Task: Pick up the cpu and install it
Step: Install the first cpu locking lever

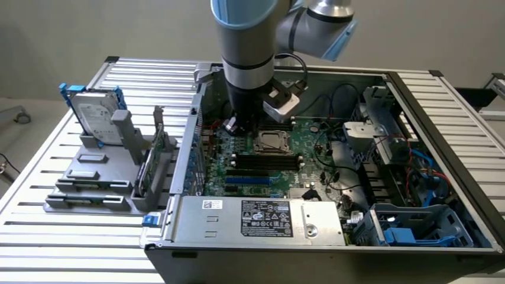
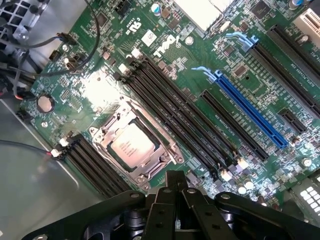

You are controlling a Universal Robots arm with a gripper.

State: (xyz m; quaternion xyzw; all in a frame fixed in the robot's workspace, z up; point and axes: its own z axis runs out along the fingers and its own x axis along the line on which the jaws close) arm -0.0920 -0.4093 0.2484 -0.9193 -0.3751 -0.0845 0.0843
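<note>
Big picture first: a ribbed metal surface (image 1: 63, 236) carries an open computer case (image 1: 316, 245) lying on its side, its green motherboard (image 1: 261, 171) facing up. A power supply (image 1: 261, 219) with a label sits along the case's near edge, and blue drive bays (image 1: 410, 228) fill the corner at the exterior view's right. Off to the exterior view's left, a grey fixture (image 1: 94, 177) holds a silver hard drive (image 1: 93, 118) upright in blue brackets.

The robot arm (image 1: 246, 53) comes straight down into the case, and the gripper (image 2: 176, 182) hangs just above the board, right beside the socket (image 2: 135, 147). Its fingers (image 2: 170, 200) are pressed together, nothing between them.

And the cpu (image 2: 131, 146)? It is lying flat in the socket, silver top up, metal frame around it. Black memory slots (image 2: 175, 120) run alongside, and a long blue slot (image 2: 250, 112) lies further across the board.
</note>
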